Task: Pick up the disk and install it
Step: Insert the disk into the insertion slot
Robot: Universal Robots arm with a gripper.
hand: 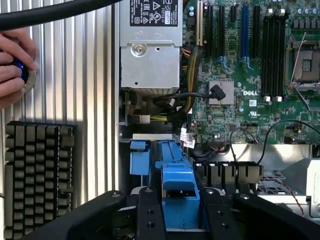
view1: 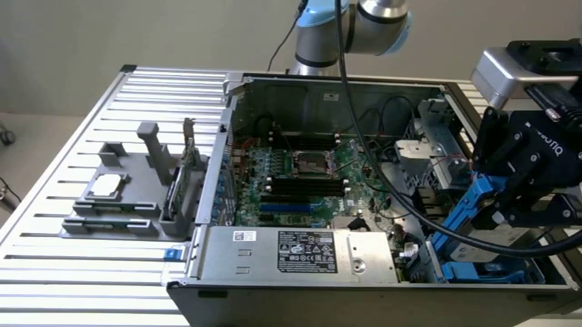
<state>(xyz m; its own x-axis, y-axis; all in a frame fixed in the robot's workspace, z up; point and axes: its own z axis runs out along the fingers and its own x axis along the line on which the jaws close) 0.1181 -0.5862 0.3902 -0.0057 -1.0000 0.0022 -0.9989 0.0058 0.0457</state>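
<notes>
Hard to make out: the disk shows only as its blue carrier frame and part of its silver metal body. The label and the rest of the metal body are hidden behind the frame and the gripper. The gripper body is cut off at the exterior view's right edge, and the arm is cut off at the top. A thick black cable crosses in front of the motherboard and sweeps under the gripper, covering part of the bay area. Can't tell whether the disk's lower end touches the blue part in the bottom corner of the case or hangs just above it.

Gripper state: in the wrist view the black fingers sit either side of the carrier and press on it, i.e. clamped on the disk.

Location: the disk is inside the open case at the exterior view's right end, near the PSU box.

Orientation: the long axis is steep and tilted, with the upper end at the gripper and the lower end down toward the exterior view's left and the case floor. In the wrist view the axis runs straight away from the gripper toward the PSU box.

Also: a hand, cut off at the frame edge, rests on a small blue object that's mostly covered. A keyboard, partly cut off, lies on the tabletop. A grey fixture w/ a small square chip sits at the exterior view's left.
</notes>
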